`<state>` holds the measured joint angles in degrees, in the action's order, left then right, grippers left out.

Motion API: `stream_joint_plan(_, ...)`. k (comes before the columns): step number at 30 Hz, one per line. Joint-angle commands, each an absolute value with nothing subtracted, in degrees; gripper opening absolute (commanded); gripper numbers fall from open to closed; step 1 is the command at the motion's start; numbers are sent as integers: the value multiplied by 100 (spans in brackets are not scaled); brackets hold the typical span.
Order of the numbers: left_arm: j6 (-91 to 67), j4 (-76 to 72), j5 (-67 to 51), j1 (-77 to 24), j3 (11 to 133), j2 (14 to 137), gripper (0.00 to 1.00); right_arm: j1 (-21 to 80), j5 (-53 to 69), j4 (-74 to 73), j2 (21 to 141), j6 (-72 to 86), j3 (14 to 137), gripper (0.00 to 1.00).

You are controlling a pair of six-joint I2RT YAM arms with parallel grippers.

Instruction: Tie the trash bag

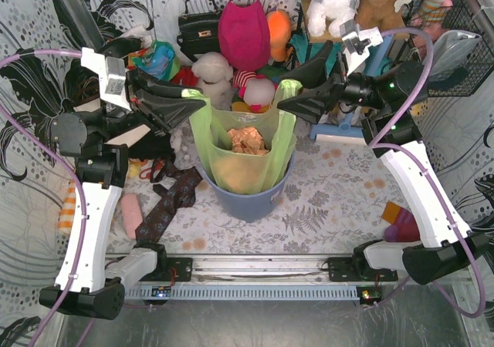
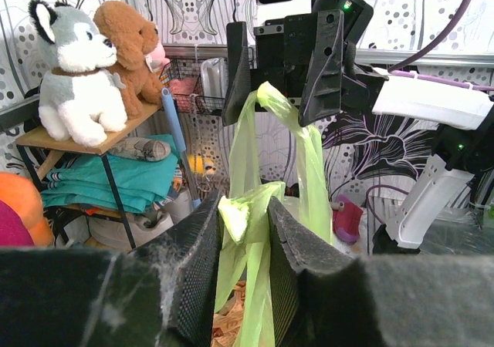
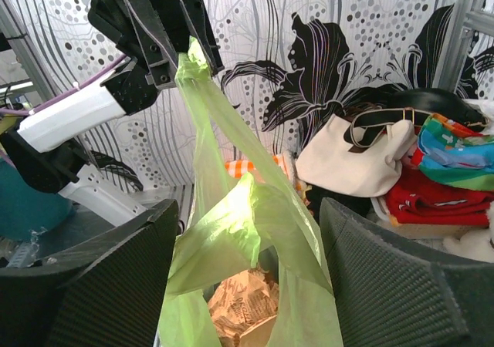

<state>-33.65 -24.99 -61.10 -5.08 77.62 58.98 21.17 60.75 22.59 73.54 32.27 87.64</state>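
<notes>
The trash bag (image 1: 245, 166), lime-green and translucent, stands in a blue-grey round bin (image 1: 251, 199) at the table's middle. Crumpled orange-brown paper (image 1: 248, 140) shows in its mouth. Both handles are pulled up. My left gripper (image 1: 197, 102) is part open around the left handle (image 2: 245, 212), which sits between its black fingers (image 2: 193, 262). My right gripper (image 1: 284, 96) stands open around the right handle (image 3: 247, 208). The plastic loop hangs between its wide-set fingers (image 3: 386, 277) without being squeezed. In the right wrist view the left gripper (image 3: 179, 50) has its handle between its fingers above.
Plush toys, a pink bag (image 1: 243, 31) and a black handbag (image 1: 199, 27) crowd the back of the table. A cream tote (image 3: 355, 158) and clothes lie left of the bin, with a dark tie (image 1: 166, 204) in front. A wire basket (image 1: 463, 50) hangs at the back right.
</notes>
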Motion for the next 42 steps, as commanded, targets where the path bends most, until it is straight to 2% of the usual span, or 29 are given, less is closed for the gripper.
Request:
stream_joint_plan(1, -3507, -2841, -6090, -475, 7675, 5826, 36, 2267, 5949, 2092, 7292, 2949, 8929, 74)
stream_joint_plan(4, -3562, -2903, -6084, -475, 7628, 5804, 35, 2385, 5901, 1899, 7348, 2801, 8980, 79)
stream_joint_plan(6, -3596, -2941, -6058, -475, 7598, 5797, 35, 2462, 5862, 1805, 7380, 2717, 8998, 78)
stream_joint_plan(8, -3639, -2989, -6052, -475, 7594, 5814, 35, 2503, 5810, 1772, 7383, 2645, 8973, 65)
stream_joint_plan(10, -3713, -3068, -6063, -475, 7594, 5823, 32, 2511, 5797, 1765, 7362, 2607, 8938, 44)
stream_joint_plan(12, -3815, -3192, -6048, -475, 7562, 5835, 27, 2510, 5733, 1766, 7312, 2578, 8917, 27)
stream_joint_plan(15, -3922, -3308, -6039, -475, 7565, 5848, 20, 2514, 5616, 1776, 7216, 2569, 8923, 8)
stream_joint_plan(17, -3944, -3311, -6017, -475, 7568, 5847, 16, 2514, 5470, 1825, 7155, 2560, 8900, 0)
stream_joint_plan(24, -3743, -3033, -5593, -475, 7781, 5854, 2, 2512, 5133, 2067, 7195, 2493, 9087, 0)
stream_joint_plan(30, -3514, -2738, -5116, -477, 8223, 5958, 0, 2514, 5108, 2090, 7596, 2602, 10050, 0)
stream_joint_plan(33, -3554, -2810, -5205, -474, 7795, 5817, 0, 2514, 5136, 2117, 7387, 2604, 9567, 0)
stream_joint_plan(38, -4248, -4007, -5600, -475, 6418, 5386, 0, 2509, 4879, 2408, 6718, 2590, 8045, 0)
stream_joint_plan(42, -4432, -4196, -5840, -475, 6813, 5532, 0, 2514, 4885, 2254, 6806, 2595, 8335, 0)
